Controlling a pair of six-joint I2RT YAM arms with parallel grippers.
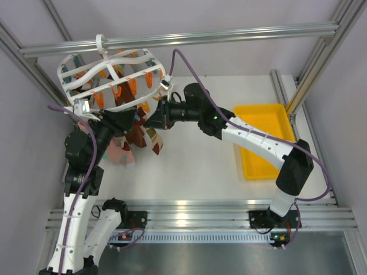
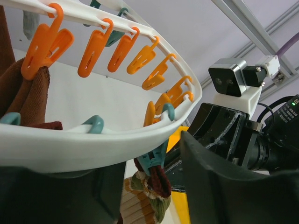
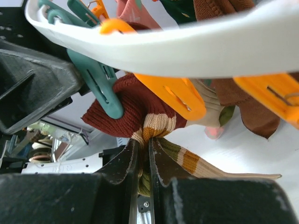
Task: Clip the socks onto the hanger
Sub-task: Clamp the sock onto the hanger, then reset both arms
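The white ring hanger (image 1: 109, 69) hangs from the rail, with orange and teal clips. Several socks hang under it: maroon (image 1: 136, 134), pink (image 1: 121, 154) and a striped sock (image 1: 155, 140). My right gripper (image 3: 144, 142) is shut on the striped sock (image 3: 140, 109), just below its maroon cuff. A teal clip (image 3: 99, 87) sits on that cuff. My left gripper (image 2: 145, 186) is open under the hanger's rim (image 2: 117, 144), its jaws wide on either side of the teal clip (image 2: 154, 161) and the striped sock (image 2: 154, 200). In the top view, both the left gripper (image 1: 117, 123) and the right gripper (image 1: 150, 121) are under the ring.
A yellow tray (image 1: 264, 137) lies on the table at the right. The aluminium rail (image 1: 172, 40) runs across the back. An orange clip (image 3: 173, 93) hangs right beside the held sock. The right arm's wrist camera (image 2: 231, 79) is close to my left gripper.
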